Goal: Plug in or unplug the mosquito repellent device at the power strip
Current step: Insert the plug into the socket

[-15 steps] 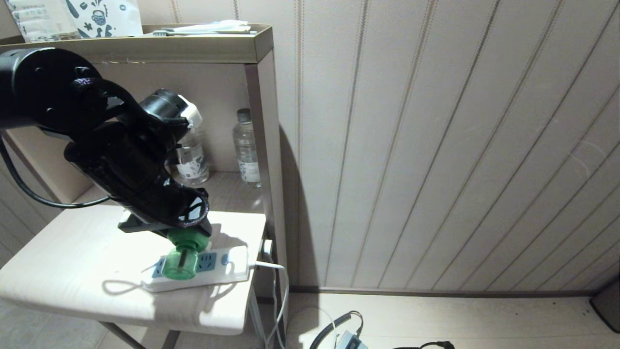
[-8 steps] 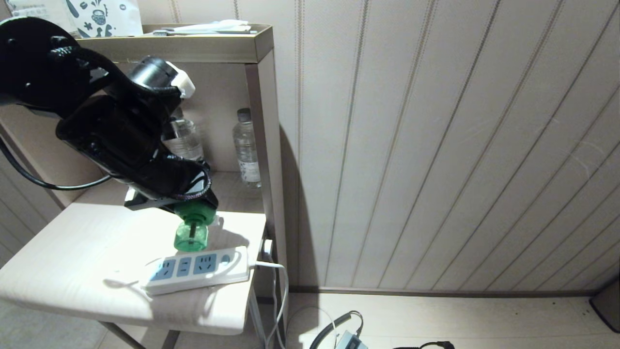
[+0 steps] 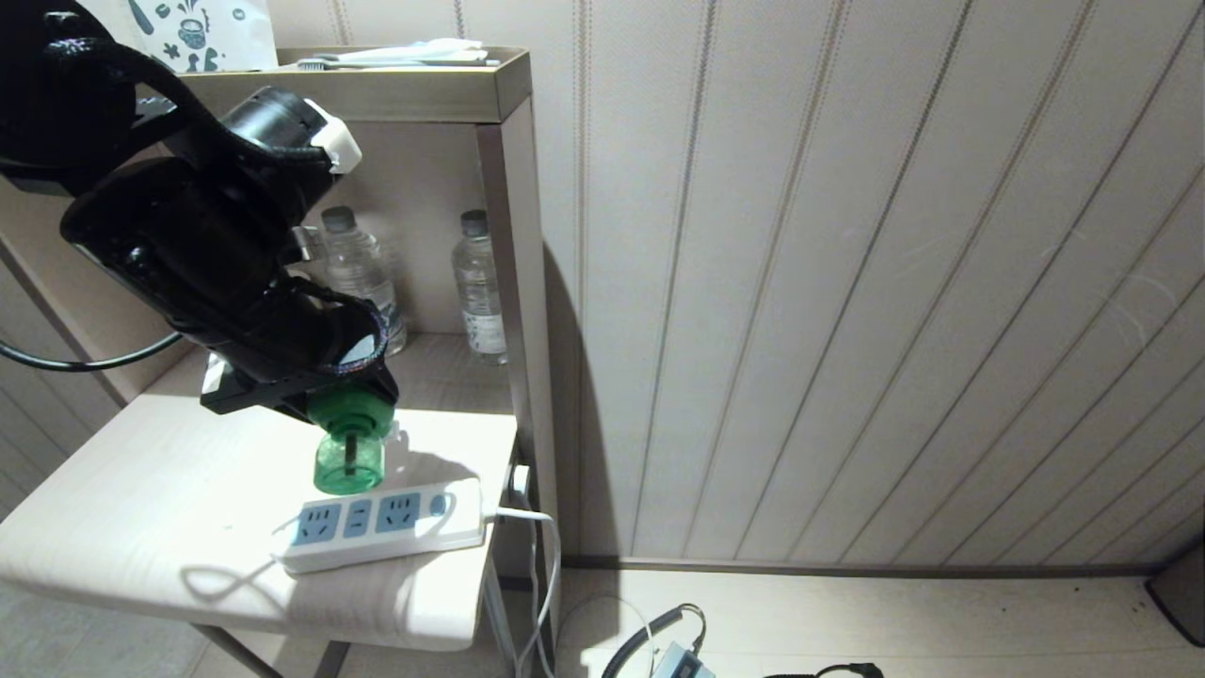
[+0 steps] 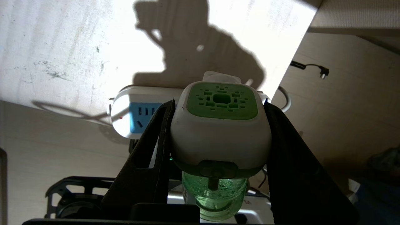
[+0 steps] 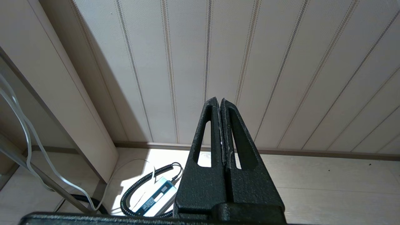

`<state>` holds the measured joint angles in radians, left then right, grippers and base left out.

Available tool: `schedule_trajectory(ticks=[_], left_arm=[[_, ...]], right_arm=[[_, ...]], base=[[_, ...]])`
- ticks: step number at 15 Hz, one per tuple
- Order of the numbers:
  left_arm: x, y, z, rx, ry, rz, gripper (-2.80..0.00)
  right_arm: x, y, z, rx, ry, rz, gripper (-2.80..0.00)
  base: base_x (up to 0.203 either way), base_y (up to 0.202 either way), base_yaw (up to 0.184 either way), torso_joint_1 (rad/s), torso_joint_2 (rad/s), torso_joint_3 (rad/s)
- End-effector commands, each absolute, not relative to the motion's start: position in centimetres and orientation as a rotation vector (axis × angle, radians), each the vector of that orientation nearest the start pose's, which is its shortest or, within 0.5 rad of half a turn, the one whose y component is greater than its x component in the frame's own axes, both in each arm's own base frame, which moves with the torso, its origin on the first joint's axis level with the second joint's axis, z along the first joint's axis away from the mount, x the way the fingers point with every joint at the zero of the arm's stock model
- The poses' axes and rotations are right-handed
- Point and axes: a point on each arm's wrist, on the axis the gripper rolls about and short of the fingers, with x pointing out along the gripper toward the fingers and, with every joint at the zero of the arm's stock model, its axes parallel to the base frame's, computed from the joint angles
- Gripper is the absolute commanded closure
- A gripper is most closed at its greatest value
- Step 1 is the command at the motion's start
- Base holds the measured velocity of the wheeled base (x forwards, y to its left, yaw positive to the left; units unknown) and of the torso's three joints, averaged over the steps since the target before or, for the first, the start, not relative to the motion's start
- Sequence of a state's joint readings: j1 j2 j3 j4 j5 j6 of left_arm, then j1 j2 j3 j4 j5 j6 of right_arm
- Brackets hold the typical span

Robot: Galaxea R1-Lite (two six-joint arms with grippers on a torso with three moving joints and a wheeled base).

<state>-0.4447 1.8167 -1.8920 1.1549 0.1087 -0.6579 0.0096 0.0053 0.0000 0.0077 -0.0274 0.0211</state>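
Device (image 3: 348, 443) unplugged since earlier, lifted above strip (image 3: 381, 523), pinched by left pincer (image 3: 325, 400).

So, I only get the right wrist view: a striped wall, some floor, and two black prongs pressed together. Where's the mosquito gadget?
Observer: The mosquito repellent device is clamped by its white head in the left tool, with its green bottle below.
Operator: Is it plugged in?
Observer: No. In the head view it hangs over the table, just behind the power strip, whose three blue sockets all show bare.
Operator: Anything else nearby?
Observer: Two clear water bottles stand on the shelf behind it.
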Motion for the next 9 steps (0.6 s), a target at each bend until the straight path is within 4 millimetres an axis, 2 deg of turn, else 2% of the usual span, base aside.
schedule_trajectory(ticks=[1,4,9], left_arm=[[27.0,-12.7,28.1,-0.325,1.110,0.088,0.00],[26.8,-12.7,28.0,-0.356,1.127,0.119,0.00],[24.7,-11.8,28.8,-0.338,1.183,0.136,0.00]], right_arm=[[-2.2,-0.1,7.5,0.021,0.014,-0.019,0.00],[-2.2,-0.1,7.5,0.021,0.014,-0.019,0.00],[-2.2,-0.1,7.5,0.021,0.014,-0.019,0.00]], base=[[0.000,0.000,0.000,0.000,0.00,0.000],[0.000,0.000,0.000,0.000,0.00,0.000],[0.000,0.000,0.000,0.000,0.00,0.000]])
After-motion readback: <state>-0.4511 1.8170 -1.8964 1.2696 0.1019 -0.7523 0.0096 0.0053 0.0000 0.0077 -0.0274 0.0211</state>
